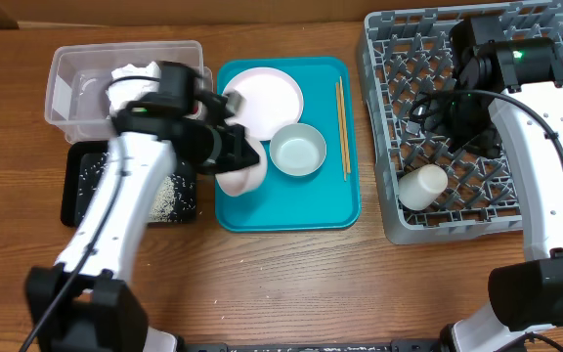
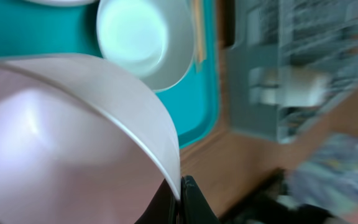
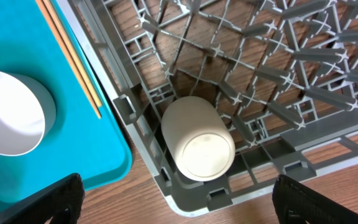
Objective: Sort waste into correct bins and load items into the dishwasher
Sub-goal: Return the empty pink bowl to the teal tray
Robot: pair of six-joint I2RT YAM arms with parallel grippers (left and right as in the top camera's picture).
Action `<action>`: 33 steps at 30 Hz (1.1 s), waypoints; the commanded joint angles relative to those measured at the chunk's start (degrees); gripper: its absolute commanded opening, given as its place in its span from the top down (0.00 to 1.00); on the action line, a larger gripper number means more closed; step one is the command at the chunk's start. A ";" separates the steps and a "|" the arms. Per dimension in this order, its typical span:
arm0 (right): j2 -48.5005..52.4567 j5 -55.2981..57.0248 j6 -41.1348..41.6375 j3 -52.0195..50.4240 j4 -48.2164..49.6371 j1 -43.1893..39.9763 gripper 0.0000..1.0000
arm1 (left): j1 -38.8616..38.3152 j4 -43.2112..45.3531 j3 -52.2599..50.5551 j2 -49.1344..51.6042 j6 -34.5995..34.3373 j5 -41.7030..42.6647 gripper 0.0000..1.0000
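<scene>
My left gripper [image 1: 235,149] is shut on the rim of the small white bowl [image 1: 240,176] and holds it tilted over the teal tray's left side; the wrist view shows the jaws [image 2: 180,194] pinching the rim of that bowl [image 2: 61,143]. The round white plate [image 1: 267,96], the blue-grey bowl [image 1: 297,150] [image 2: 143,37] [image 3: 11,115] and the chopsticks [image 1: 342,127] [image 3: 73,62] lie on the teal tray. The white cup [image 1: 423,186] [image 3: 197,140] lies in the grey dish rack [image 1: 399,59] [image 3: 278,74]. My right gripper [image 1: 448,112] [image 3: 179,205] is open and empty above the rack. The wrapper is hidden.
The clear tub [image 1: 66,68] at the back left holds the white napkin [image 1: 135,76]. The black tray [image 1: 81,191] in front of it holds rice grains [image 1: 169,196]. The teal tray [image 1: 321,210] lies between the bins and the rack. My left arm hides part of both bins.
</scene>
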 commanded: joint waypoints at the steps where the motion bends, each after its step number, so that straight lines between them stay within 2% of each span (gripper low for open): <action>1: -0.37 -0.11 -0.17 1.27 0.35 -0.15 0.01 | -5.31 -0.02 0.13 3.45 -5.03 -15.78 0.96; 5: -0.37 -0.13 -0.17 1.27 0.74 -0.15 0.01 | -10.40 -0.02 0.13 7.43 -5.33 -18.23 0.96; 10: -0.37 -0.63 -0.15 1.25 1.31 -0.15 0.01 | -12.81 0.11 0.13 11.65 -5.57 -18.18 0.96; 13: -0.37 -1.64 -0.15 1.25 1.77 -0.15 0.01 | -13.00 0.02 0.13 13.22 -5.79 -18.14 0.91; 16: -0.37 -2.54 -0.17 1.25 2.34 -0.15 0.01 | -13.03 0.11 0.13 13.46 -5.79 -18.18 0.75; 19: -0.37 -6.12 -0.17 1.22 3.65 -0.15 0.01 | -13.03 0.28 0.15 13.46 -5.77 -18.14 0.43; 21: -0.37 -9.53 -0.20 1.11 5.20 -0.09 0.01 | -12.90 -0.04 0.33 13.46 -5.64 -18.16 0.32; 26: -0.35 -15.91 -0.17 -0.17 10.47 1.99 0.02 | -11.41 -5.11 6.08 13.46 -3.43 -18.21 0.30; 33: 0.72 -17.07 2.01 -2.38 14.64 9.05 0.05 | -6.03 -17.88 26.86 13.46 -1.03 -20.61 0.29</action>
